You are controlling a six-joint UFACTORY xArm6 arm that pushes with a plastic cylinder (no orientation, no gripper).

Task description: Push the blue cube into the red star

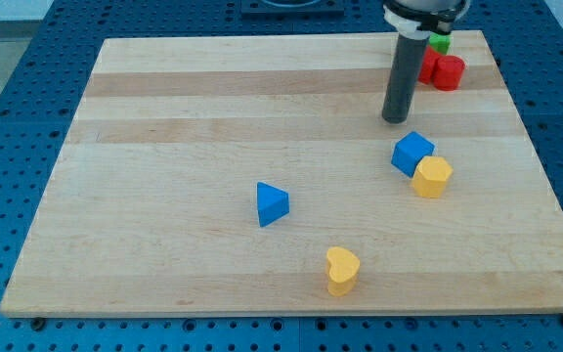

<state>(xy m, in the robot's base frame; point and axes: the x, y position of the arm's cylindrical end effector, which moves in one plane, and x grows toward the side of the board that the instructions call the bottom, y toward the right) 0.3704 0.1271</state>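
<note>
The blue cube (411, 153) sits right of the board's middle, touching a yellow block (432, 177) at its lower right. My tip (395, 119) rests on the board just above the cube's upper left, a small gap away. Red blocks lie at the view's top right: a rounded one (448, 72) and another (425, 65) partly hidden behind the rod. I cannot tell which is the star.
A green block (441, 43) peeks out behind the rod at the top right. A blue triangular block (271, 203) lies near the board's middle. A yellow heart (342, 270) lies near the bottom edge. The wooden board (164, 147) rests on a blue pegboard.
</note>
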